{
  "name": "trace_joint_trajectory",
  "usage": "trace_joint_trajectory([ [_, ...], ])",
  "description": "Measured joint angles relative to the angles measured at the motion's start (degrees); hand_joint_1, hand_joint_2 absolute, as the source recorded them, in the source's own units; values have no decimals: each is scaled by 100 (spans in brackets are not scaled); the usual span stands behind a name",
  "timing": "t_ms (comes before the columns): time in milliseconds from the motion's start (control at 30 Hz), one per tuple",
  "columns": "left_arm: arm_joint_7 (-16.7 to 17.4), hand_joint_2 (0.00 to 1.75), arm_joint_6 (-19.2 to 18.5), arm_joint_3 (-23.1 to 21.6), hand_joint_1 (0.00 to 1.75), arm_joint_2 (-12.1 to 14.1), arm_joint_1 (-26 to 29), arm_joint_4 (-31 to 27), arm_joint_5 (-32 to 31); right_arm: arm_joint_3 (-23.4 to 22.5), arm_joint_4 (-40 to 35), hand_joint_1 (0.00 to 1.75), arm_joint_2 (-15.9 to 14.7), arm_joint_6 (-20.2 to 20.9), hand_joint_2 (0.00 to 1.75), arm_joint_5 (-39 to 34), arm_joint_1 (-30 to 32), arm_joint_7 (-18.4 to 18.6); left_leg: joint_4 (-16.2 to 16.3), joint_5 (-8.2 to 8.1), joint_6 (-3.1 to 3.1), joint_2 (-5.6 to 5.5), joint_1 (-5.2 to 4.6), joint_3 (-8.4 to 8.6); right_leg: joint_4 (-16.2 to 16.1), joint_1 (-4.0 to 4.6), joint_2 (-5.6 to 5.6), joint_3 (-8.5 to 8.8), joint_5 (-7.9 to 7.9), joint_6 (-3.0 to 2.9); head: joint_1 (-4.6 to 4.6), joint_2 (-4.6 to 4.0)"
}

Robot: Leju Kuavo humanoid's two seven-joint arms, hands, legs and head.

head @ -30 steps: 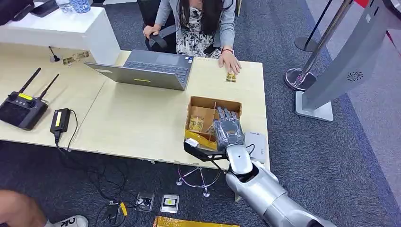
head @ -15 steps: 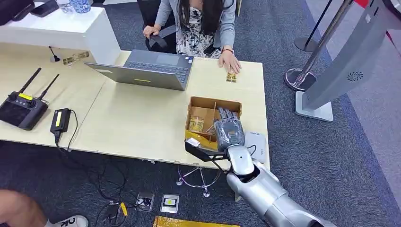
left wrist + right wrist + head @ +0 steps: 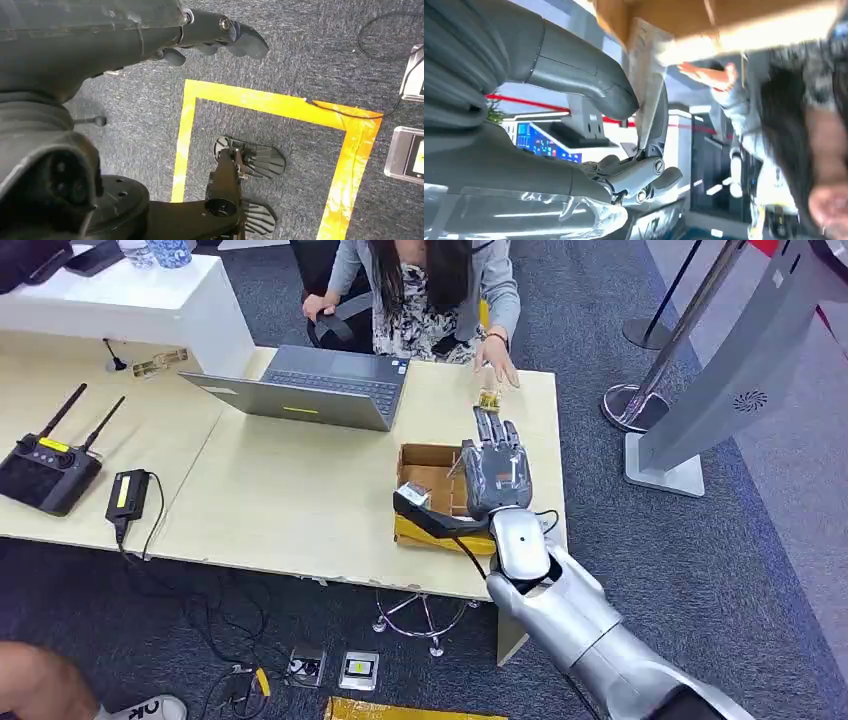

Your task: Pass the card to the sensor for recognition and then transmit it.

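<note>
One card (image 3: 647, 85) is in my right hand (image 3: 497, 472). In the right wrist view I see it standing on its edge, pinched between the thick thumb (image 3: 589, 85) and the darker fingers (image 3: 639, 175). In the head view the card shows as a thin sliver just left of the hand, which hangs above the far side of the cardboard box (image 3: 425, 455).

My first worry is the grip. Only a narrow part of the card seems to be pinched, so I judge that a quick turn of the wrist could let it slide out. It would then fall into the box, among the other cards.

My second worry is the person's hand (image 3: 497, 358). It is raised near my fingertips, above a small card on the table (image 3: 488, 400), so reaching further forward could strike it.

I cannot find the sensor with certainty, so aiming is a risk too.

The left hand (image 3: 220, 30) hangs over the floor; I cannot tell if it is released or clenched.
</note>
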Motion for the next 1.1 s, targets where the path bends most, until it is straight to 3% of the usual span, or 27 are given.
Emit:
trace_joint_trajectory([
  [300, 0, 0, -35, -6, 0, 0, -1, 0, -13, -131, -536, 175, -88, 0, 175, -162, -54, -30, 0, 0, 0, 0, 0, -1, 0, 0, 0, 0, 0, 0, -2, 0],
  [967, 4, 0, -85, -48, 0, -9, -22, 0, -89, -162, -512, 175, -109, -111, 175, -365, -119, -190, 0, 0, 0, 0, 0, 0, 1, 0, -1, 1, 0, 0, 0, 0],
  [1000, 7, 0, -85, -52, 0, -9, -24, 0, -92, -162, -512, 0, -109, -98, 175, -365, -122, -181, 0, 0, 0, 0, 0, 0, 1, 0, -1, 1, 0, 0, 0, 0],
  [1033, 9, 0, -85, -66, 0, -9, -25, 0, -94, -162, -512, 0, -112, -96, 0, -361, -122, -172, 0, 0, 0, 0, 0, 0, 1, 0, -1, 1, 0, 0, 0, 0],
  [1100, 20, 0, -85, -96, 0, -9, -27, 0, -100, -160, -512, 0, -112, -113, 0, -286, -122, -120, 0, 0, 0, 0, 0, 0, 1, 0, -1, 1, 0, 0, -2, 0],
])
